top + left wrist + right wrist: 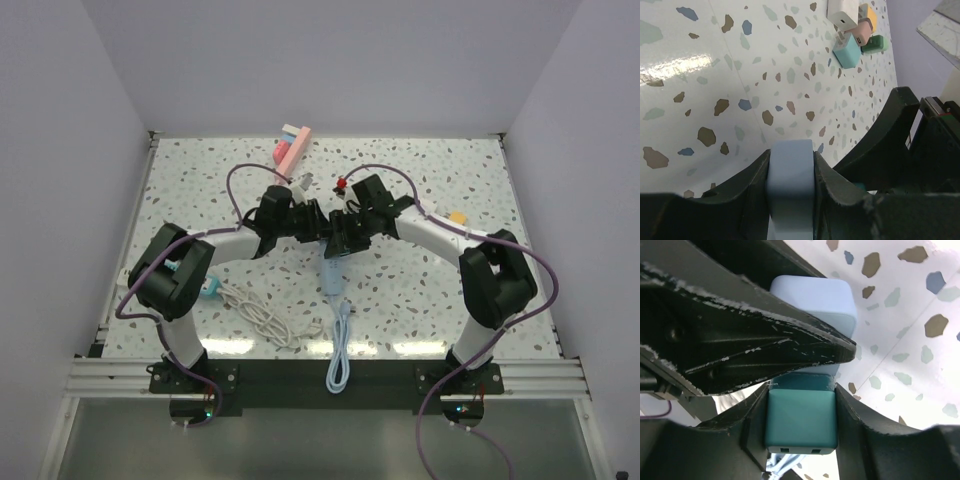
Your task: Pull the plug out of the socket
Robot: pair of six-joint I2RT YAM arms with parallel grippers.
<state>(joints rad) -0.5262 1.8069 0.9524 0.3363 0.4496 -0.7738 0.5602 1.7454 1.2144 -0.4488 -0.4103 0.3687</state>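
the speckled desk (480, 290) carries everything, with the two arms bolted at its near edge. the left arm (230, 245) and the right arm (440, 235) both bend inward and meet close to the middle of the desk.

the socket (790, 185) is a pale blue block held up above the middle of the desk, between the two wrists. the left gripper (790, 165) is clenched on it, one black finger pressed to each long side. its blue cable (343, 345) runs from it toward the near edge and loops there between the arm bases. a white cable (262, 315) lies in loose coils nearer the near left corner, just beside the left arm.

the plug (800, 417) is a teal cube. it sits against the end of the socket, touching it, with no gap to be seen in the right wrist view. the right gripper (800, 440) is closed on the plug, a finger flat against each side. one finger of the left gripper crosses just above it in that view.

a pink and white piece (293, 148) lies at the far edge, left of centre. a small orange block (457, 217) rests near the right edge beside the right arm. in the left wrist view a cluster of small chargers (855, 35), white, yellow, pink, light blue and green, lies packed together well apart from the socket.
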